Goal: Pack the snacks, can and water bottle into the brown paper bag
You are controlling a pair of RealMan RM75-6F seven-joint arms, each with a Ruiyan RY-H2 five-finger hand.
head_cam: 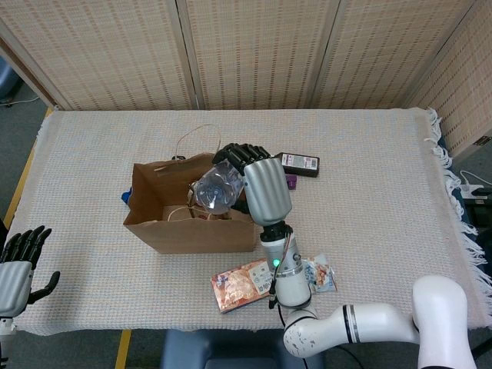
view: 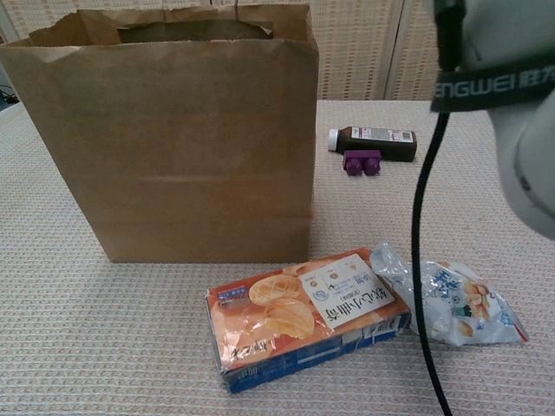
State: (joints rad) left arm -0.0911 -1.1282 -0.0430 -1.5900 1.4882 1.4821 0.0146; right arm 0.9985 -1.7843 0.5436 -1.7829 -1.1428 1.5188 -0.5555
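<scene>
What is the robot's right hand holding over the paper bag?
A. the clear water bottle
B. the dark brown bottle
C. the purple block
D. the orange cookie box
A. In the head view the right hand grips the clear water bottle above the open brown paper bag, while the orange cookie box lies on the table.
</scene>
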